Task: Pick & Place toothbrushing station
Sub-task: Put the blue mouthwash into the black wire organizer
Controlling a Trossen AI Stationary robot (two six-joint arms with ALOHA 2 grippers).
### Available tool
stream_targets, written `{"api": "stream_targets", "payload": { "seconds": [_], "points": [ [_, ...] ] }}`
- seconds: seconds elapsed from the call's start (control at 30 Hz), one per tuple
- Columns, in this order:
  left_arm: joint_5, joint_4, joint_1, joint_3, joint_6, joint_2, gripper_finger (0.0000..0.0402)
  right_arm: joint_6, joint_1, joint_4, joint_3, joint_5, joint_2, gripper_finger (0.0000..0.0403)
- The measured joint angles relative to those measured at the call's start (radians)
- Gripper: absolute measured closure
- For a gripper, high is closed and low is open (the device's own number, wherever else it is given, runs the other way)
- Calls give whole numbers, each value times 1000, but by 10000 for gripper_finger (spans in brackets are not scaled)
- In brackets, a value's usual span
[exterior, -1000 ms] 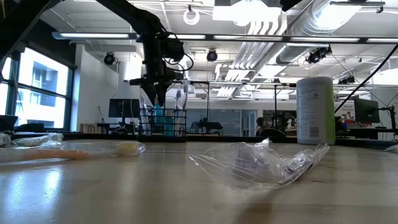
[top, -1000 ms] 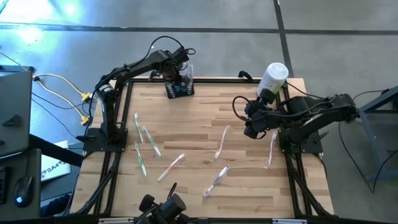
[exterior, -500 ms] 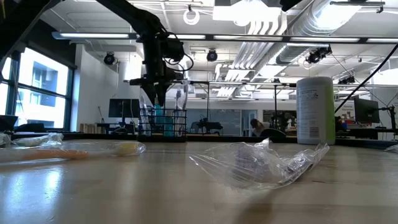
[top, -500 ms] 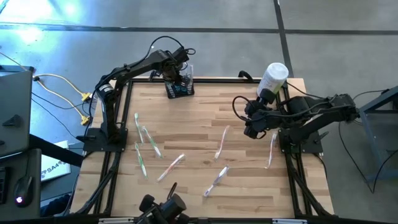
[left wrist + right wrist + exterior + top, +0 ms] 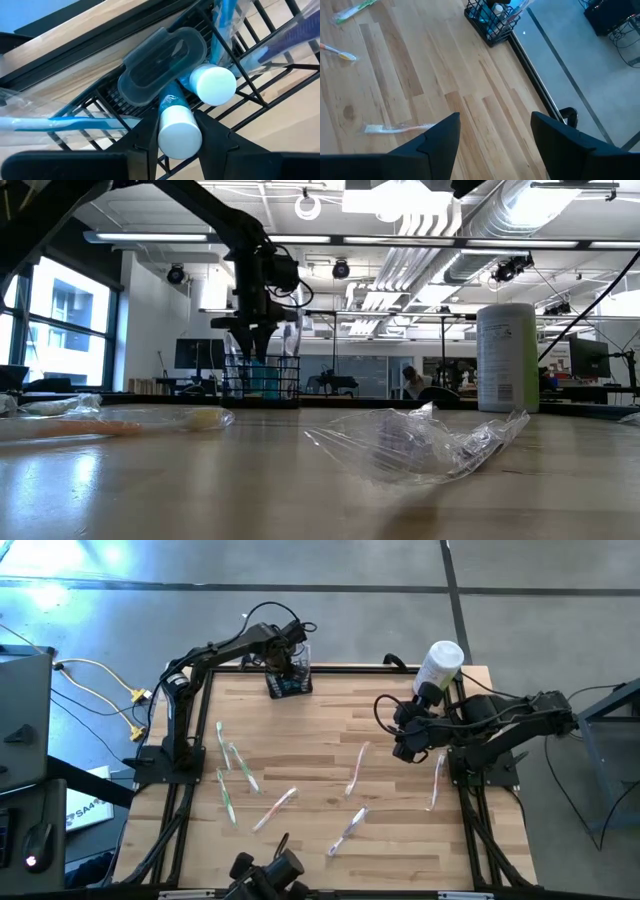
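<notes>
Your left tool (image 5: 287, 660) is up at the top centre of the high view, right over the toothbrushing station (image 5: 289, 682), the small black wire rack sitting at the far edge of the tabletop (image 5: 320, 840). Through the left wrist camera you can see its fingers (image 5: 145, 137) clamped on a teal tube with a white cap (image 5: 178, 132), its body already lowered into the rack, with a second white-capped tube (image 5: 214, 84) and a translucent case (image 5: 162, 62) standing inside the rack. In the low view the station (image 5: 262, 380) shows left of centre, the left tool (image 5: 250, 330) dipping into it from above. Your right tool (image 5: 405, 750) waits at the right side of the high view, fingers (image 5: 440, 137) spread apart with nothing between them, just below the tall white cylindrical container (image 5: 438, 665). Wrapped toothbrushes (image 5: 356, 768) lie scattered over the lower half of the tabletop, well apart from the station.
</notes>
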Motion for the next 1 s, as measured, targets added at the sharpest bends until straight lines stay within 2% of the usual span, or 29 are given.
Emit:
{"api": "stream_targets", "payload": {
  "seconds": [0.33,0.5,0.6,1.0],
  "points": [
    [2,-2,0,0,-5,0,309,0,0,-6,0,5,0,167],
    [3,-1,0,0,-15,0,250,0,0,-6,0,5,0,167],
    [4,1,0,0,-15,0,237,0,0,-2,0,5,0,167],
    [20,-15,0,7,-15,0,256,1,-13,10,0,-2,0,167]
  ]
}}
